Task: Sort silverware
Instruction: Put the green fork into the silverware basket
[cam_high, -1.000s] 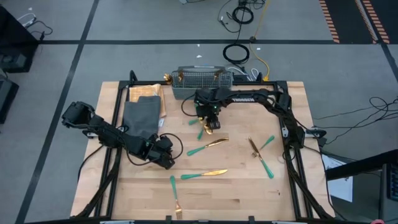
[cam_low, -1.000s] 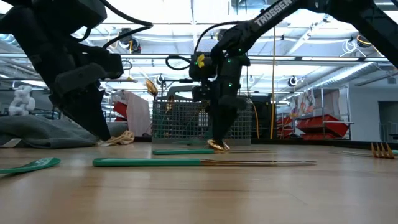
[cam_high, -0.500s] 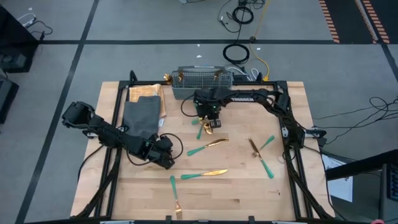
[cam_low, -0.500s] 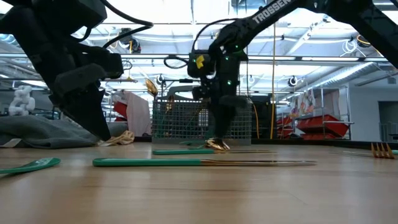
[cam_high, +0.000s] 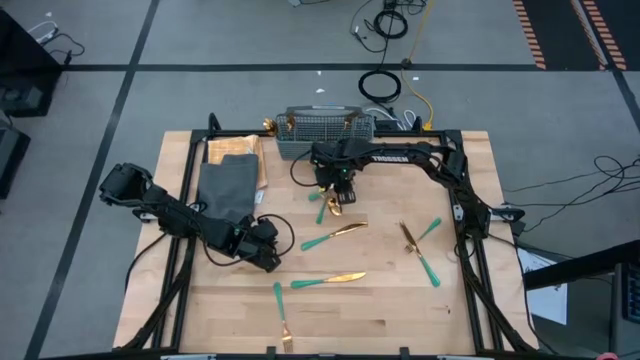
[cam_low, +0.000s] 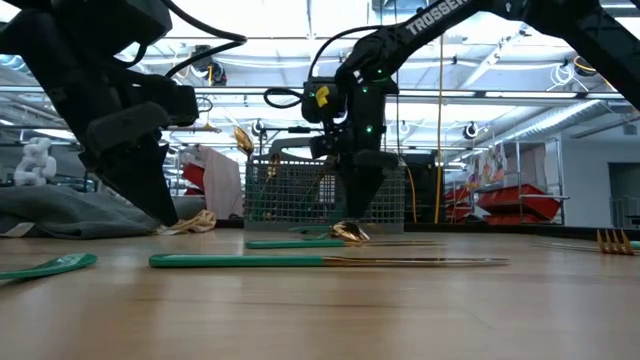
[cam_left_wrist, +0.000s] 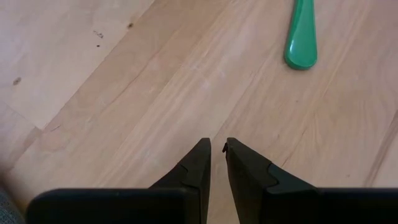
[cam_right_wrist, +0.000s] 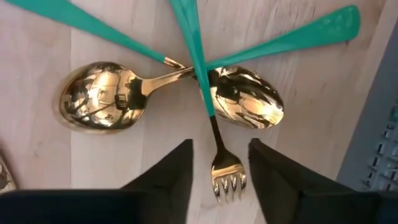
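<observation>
Right gripper (cam_right_wrist: 219, 163) hangs low over a crossed pile of silverware just in front of the mesh basket (cam_high: 325, 131): fingers parted, straddling the small fork (cam_right_wrist: 219, 168), gripping nothing; two spoons (cam_right_wrist: 102, 94) lie crossed under its handle. Left gripper (cam_left_wrist: 216, 163) sits near the table's left-centre, fingers nearly together, empty, above bare wood. Other pieces lie scattered mid-table. "TROSSEN" reads on the right arm (cam_low: 440, 20).

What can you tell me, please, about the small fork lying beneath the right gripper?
The fork is small, with a shiny gold-coloured metal head and neck and a slim teal handle. It lies flat on the wooden table, crossing over the necks of two gold-bowled spoons. Its tines sit between the fingers of the open right gripper, which does not hold it. It lies close to the grey mesh basket.
</observation>
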